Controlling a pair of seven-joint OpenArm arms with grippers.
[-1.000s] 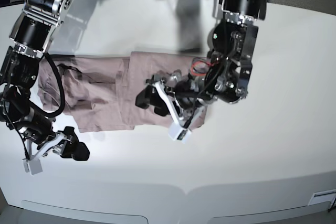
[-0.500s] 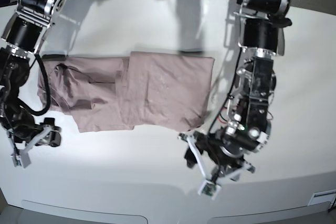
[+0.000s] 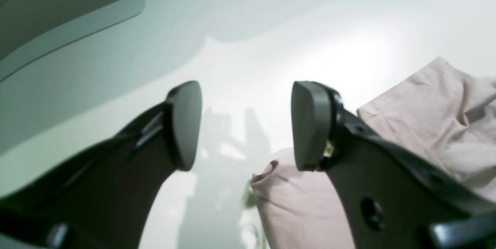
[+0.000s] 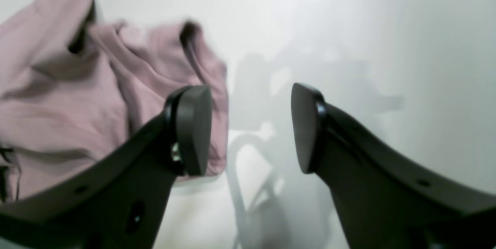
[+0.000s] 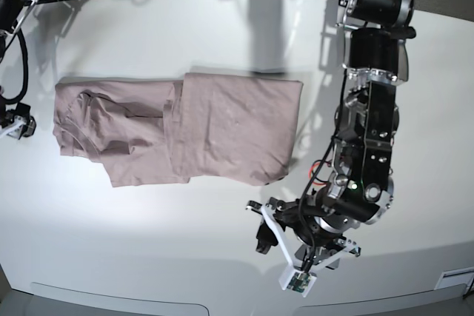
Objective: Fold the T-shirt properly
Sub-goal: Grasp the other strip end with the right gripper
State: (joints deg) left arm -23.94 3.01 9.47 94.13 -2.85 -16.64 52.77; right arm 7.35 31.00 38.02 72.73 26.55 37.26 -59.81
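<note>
Shirt (image 5: 237, 127) lies partly bunched on white tabletop (image 5: 185, 234)

Base view, clock directions from the T-shirt (image 5: 231, 127) centre: shirt flat on surface (image 5: 148, 257), its bunched part toward 9 o'clock, its smooth panel toward 3. Left gripper (image 5: 280, 263) above surface near 5 o'clock, apart from cloth; right gripper (image 5: 22, 123) at 9, beyond the bunched end.
</note>
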